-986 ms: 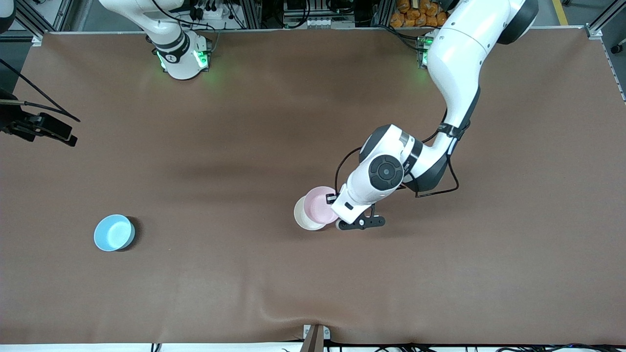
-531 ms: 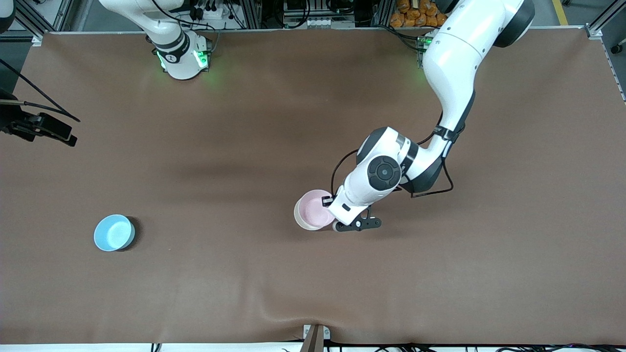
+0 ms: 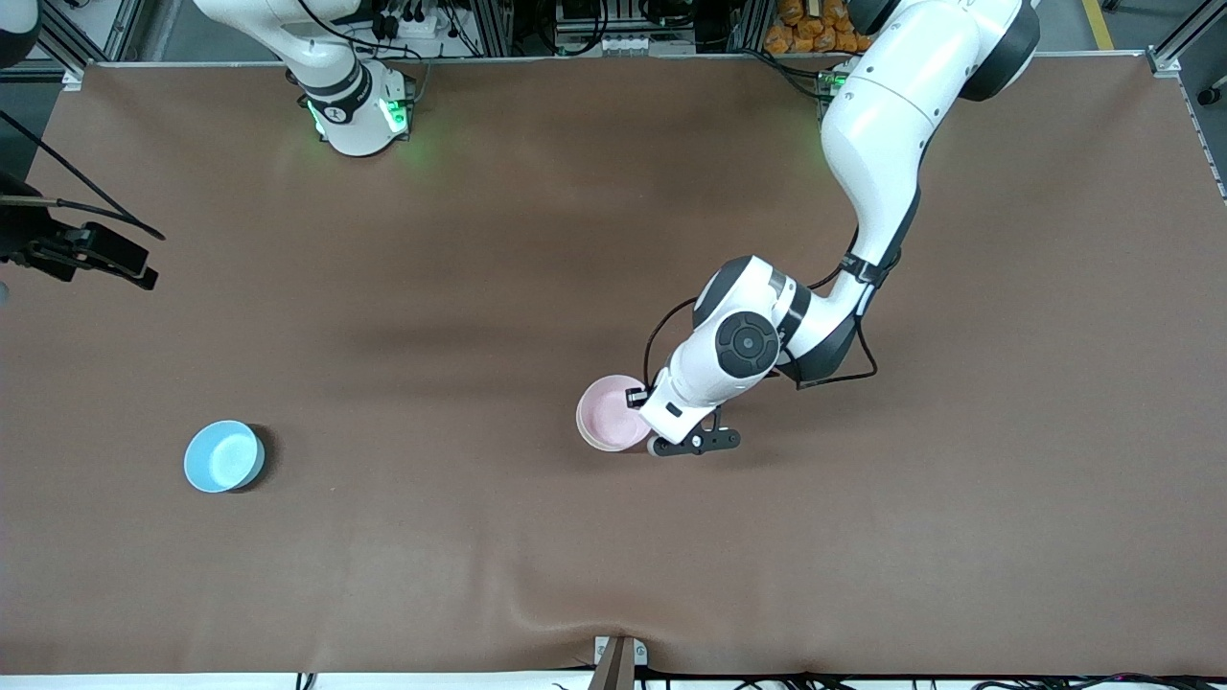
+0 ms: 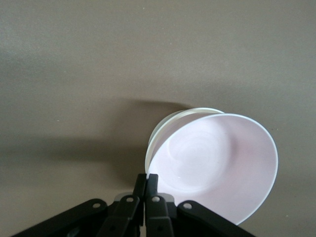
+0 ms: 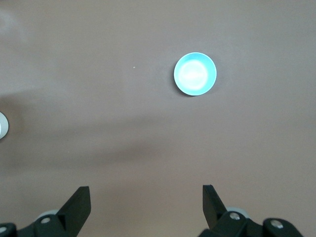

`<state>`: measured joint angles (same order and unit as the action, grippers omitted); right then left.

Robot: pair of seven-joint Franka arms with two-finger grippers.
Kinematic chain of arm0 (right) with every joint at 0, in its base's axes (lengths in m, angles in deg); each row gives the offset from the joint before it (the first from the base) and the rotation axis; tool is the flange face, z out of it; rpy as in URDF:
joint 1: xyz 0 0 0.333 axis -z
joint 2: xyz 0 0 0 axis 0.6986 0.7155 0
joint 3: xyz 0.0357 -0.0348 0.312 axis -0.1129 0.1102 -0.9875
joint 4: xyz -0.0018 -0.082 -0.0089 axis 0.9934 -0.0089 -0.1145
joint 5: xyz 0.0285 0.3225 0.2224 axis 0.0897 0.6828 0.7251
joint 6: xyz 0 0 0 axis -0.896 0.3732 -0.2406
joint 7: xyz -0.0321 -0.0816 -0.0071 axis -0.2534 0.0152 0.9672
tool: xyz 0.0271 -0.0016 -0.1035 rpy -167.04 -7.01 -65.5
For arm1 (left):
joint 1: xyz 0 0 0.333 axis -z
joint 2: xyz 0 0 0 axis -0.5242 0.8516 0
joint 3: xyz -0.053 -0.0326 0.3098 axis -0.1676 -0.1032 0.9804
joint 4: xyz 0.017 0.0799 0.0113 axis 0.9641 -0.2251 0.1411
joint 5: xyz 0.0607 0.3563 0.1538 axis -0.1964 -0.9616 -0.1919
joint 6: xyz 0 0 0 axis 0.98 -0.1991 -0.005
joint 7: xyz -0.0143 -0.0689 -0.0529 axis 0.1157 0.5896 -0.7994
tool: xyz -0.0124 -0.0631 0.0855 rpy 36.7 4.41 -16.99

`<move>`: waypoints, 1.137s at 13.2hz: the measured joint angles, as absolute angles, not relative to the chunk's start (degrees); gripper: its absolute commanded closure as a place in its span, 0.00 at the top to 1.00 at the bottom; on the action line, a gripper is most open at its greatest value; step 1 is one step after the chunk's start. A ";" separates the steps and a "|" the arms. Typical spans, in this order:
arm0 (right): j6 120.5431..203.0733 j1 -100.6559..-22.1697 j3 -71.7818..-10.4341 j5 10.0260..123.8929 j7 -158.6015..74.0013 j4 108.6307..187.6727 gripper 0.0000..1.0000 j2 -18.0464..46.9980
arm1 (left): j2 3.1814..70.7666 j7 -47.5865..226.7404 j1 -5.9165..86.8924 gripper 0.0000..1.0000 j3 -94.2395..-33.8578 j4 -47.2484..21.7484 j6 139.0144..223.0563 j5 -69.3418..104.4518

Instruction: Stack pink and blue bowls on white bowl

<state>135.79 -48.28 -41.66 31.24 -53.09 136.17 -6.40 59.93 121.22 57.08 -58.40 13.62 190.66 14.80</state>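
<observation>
The pale pink bowl point(image 3: 610, 424) hangs slightly tilted in my left gripper point(image 4: 146, 178), which is shut on its rim. It lies over the white bowl point(image 4: 165, 126), hiding it except for a thin arc of white rim; I cannot tell whether the two touch. The sky-blue bowl point(image 3: 223, 456) stands alone toward the right arm's end of the table, about as near the front camera as the pink one. My right gripper point(image 5: 145, 190) is open and empty, high over the table, with the blue bowl point(image 5: 195, 74) small below it.
The brown table mat point(image 3: 613, 240) carries nothing else. A ripple in the mat point(image 3: 537, 613) runs along the edge nearest the front camera, by a small bracket point(image 3: 618, 656). The left arm's forearm and elbow point(image 3: 863, 192) lean out over the table's middle.
The left arm has carried the pink bowl sideways over the white bowl, so less of the white one shows. The blue bowl has stayed put, and the right arm has moved slightly.
</observation>
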 measured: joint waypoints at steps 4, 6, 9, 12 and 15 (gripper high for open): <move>136.01 -48.55 -41.80 30.76 -53.00 136.18 1.00 -4.54 | 60.03 121.22 57.05 0.00 -58.31 13.62 191.68 15.00; 136.76 -48.58 -41.79 30.58 -53.01 136.06 1.00 -2.67 | 60.66 121.22 57.10 0.00 -58.29 13.62 193.40 15.01; 138.08 -48.56 -41.69 29.88 -53.01 135.93 1.00 -1.06 | 62.05 121.22 57.47 0.00 -58.30 13.63 195.44 15.01; 138.08 -48.25 -41.41 27.52 -53.02 136.00 1.00 3.01 | 62.59 121.22 57.85 0.54 -58.30 13.63 195.86 15.01; 140.86 -45.48 -40.91 27.01 -53.03 135.86 1.00 8.28 | 62.57 121.25 57.84 1.00 -58.26 13.74 195.91 15.01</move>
<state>140.86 -45.48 -40.91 27.01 -53.03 135.86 8.28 62.57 121.25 57.84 -58.26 13.74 195.91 15.01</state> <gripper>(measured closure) 0.000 0.586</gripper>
